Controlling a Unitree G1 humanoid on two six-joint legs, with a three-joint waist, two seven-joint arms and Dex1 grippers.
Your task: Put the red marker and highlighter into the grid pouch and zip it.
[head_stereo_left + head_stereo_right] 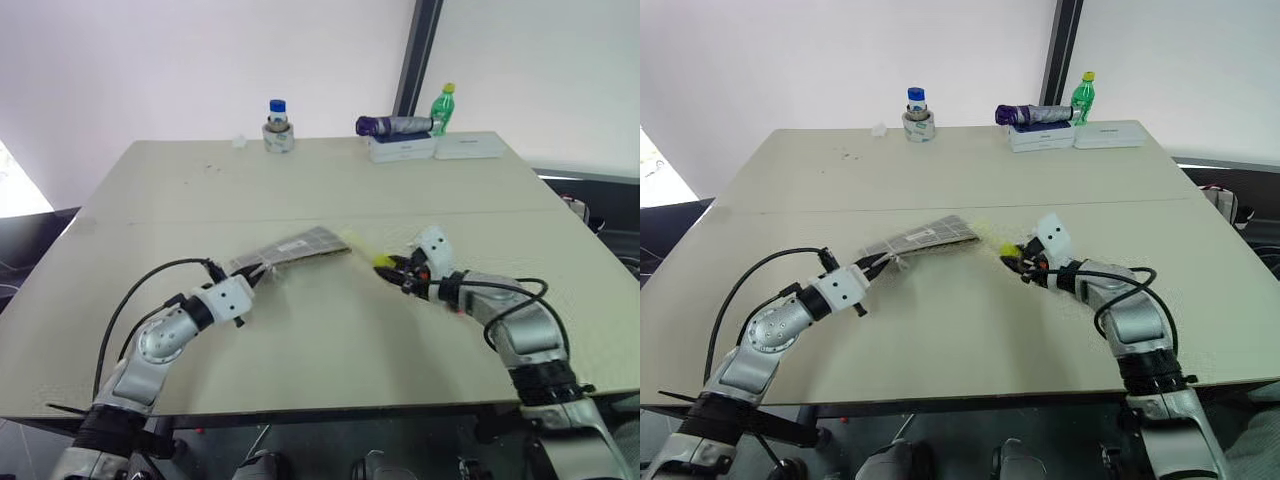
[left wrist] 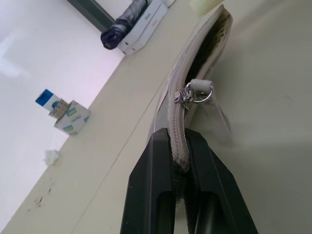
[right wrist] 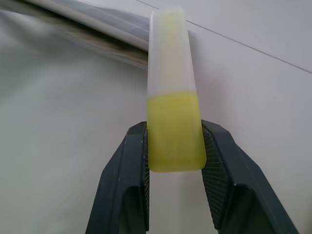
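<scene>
A pale table (image 1: 330,190) fills the frame under a white wall. At centre left, my left gripper (image 2: 179,168) is clamped on the zipper end of the grid pouch (image 1: 295,247), lifted off the table (mouth apparently gaping at its far end). At centre right, my right gripper (image 3: 174,146) pinches the highlighter (image 3: 171,92) by its yellow end, pale tip near the pouch's opening.

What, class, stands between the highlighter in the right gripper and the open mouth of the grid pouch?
Nothing visible: the highlighter, clamped in the right gripper, points at the grid pouch, whose mouth the left gripper holds up.
</scene>
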